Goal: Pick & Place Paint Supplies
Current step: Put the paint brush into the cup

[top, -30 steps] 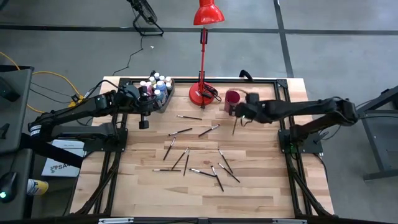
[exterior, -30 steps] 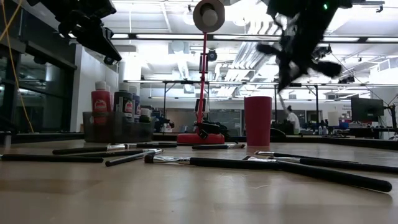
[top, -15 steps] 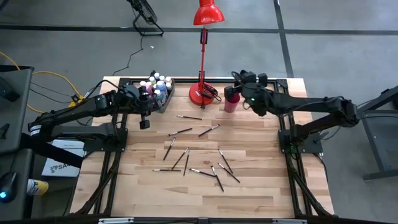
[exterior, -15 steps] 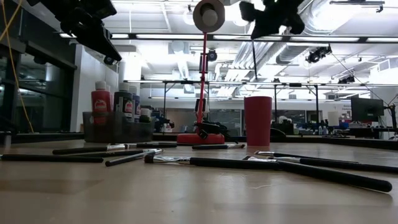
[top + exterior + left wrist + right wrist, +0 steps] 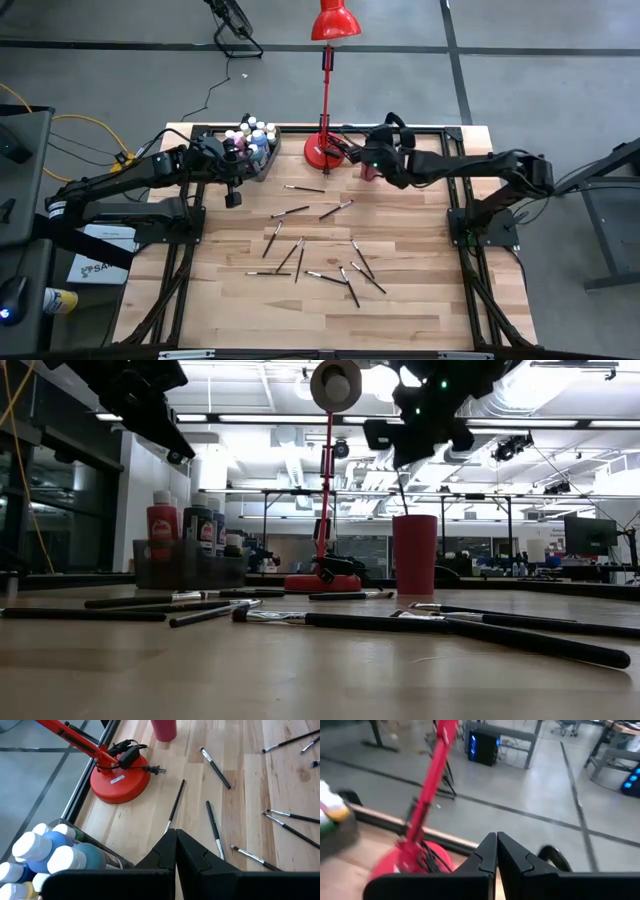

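Bottles (image 5: 250,137) binned; roughly ten paintbrushes (image 5: 300,248) left on table (image 5: 420,300). Right gripper (image 5: 367,160) clenched on one brush (image 5: 402,498) over cup (image 5: 414,554). Left gripper (image 5: 232,195) clenched, empty, beside bin (image 5: 188,565).

High view: angled down over the whole desk (image 5: 420,300). Low view: desk level, facing the room. Both share the red lamp (image 5: 327,60) (image 5: 335,385).

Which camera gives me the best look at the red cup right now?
The low view: the red cup stands in full side profile, with the right claw just above it and a thin dark stem rising from its rim. The high view mostly hides it under that arm. The left wrist view shows only its base.
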You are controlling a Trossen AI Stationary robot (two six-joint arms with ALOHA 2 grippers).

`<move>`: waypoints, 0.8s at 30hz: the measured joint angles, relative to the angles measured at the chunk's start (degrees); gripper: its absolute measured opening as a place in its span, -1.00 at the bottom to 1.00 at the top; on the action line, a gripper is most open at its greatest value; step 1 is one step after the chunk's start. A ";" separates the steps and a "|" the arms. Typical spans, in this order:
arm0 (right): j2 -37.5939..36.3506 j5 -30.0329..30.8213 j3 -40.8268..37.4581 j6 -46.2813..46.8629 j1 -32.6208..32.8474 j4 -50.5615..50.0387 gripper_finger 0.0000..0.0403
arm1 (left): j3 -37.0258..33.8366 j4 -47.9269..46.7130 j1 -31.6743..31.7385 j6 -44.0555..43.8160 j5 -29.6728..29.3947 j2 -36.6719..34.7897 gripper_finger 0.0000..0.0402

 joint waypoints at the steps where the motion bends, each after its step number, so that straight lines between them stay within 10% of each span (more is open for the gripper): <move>1: 0.01 0.07 0.00 1.23 0.23 -1.84 -0.98 | 0.00 0.00 -0.01 0.03 0.01 0.00 -1.00; 13: -0.25 -8.86 0.00 12.67 -0.15 -13.22 -0.94 | 0.00 -0.03 -0.02 0.18 -0.01 0.00 -1.00; 24: -5.04 -19.72 0.00 19.21 -0.55 -19.83 -0.46 | 0.00 -0.27 -0.02 1.96 -0.01 0.00 -1.00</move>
